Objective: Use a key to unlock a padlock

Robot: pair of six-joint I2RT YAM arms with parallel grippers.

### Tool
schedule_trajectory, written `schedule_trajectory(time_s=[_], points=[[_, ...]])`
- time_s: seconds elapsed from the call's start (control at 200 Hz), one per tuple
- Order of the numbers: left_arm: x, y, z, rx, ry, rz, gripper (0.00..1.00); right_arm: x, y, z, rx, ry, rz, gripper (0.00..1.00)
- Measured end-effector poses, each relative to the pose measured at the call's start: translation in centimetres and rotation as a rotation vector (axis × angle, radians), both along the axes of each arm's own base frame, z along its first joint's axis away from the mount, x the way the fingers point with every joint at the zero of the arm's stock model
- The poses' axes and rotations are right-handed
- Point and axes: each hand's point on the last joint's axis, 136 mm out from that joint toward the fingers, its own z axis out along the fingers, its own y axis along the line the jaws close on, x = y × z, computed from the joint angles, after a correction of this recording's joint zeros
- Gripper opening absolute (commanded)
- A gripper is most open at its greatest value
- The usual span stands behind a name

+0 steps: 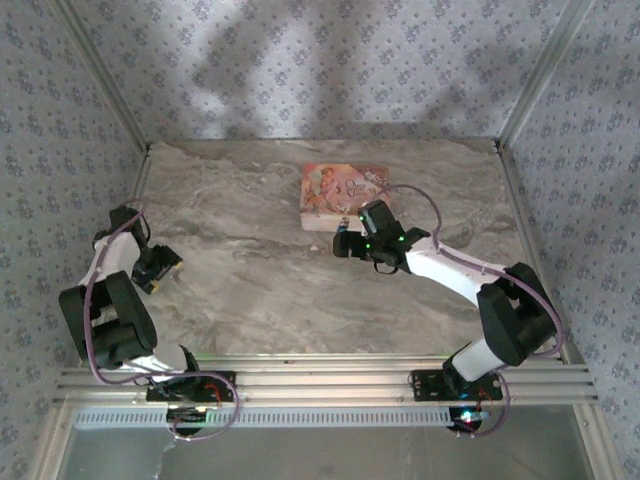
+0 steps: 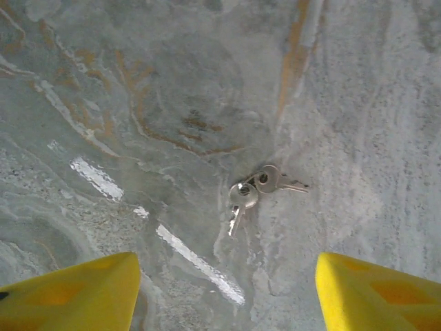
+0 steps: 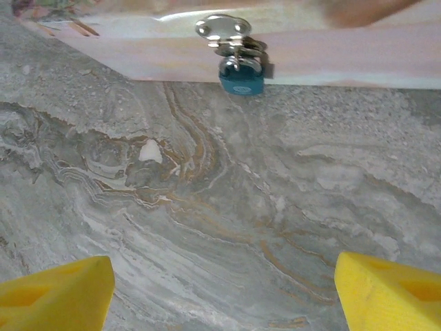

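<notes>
While the left gripper closes its jaws, two silvery keys lie on the desk ahead, between them. The right gripper, jaws open, faces the blue padlock straight ahead, fastened to a pink box whose print is unreadable and whose top is cut off. Marbled grey desk; patterned walls.

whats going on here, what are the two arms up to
Nothing is held yet. The left hand hangs open above a pair of keys lying on the marble table. The right hand is open too, facing the small blue padlock, which hangs from the metal latch on the front of the pink box. No key has been picked up, so the unlocking is not yet under way.
</notes>
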Motion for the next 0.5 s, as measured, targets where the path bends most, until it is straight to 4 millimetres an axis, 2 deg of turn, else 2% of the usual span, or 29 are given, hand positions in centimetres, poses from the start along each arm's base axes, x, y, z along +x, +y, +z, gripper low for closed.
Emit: schedule_trajectory(time_s=[0.255,0.5], points=[[0.8,-0.1,-0.6,-0.005,-0.021,-0.051,0.4,0.5,0.3,0.6,-0.02,-0.044,0.044,0.84],[1.2,-0.1,-2.3,-0.02,0.006,-0.078,0.39,0.8,0.1,0.7,-0.044,-0.067,0.06,0.84]])
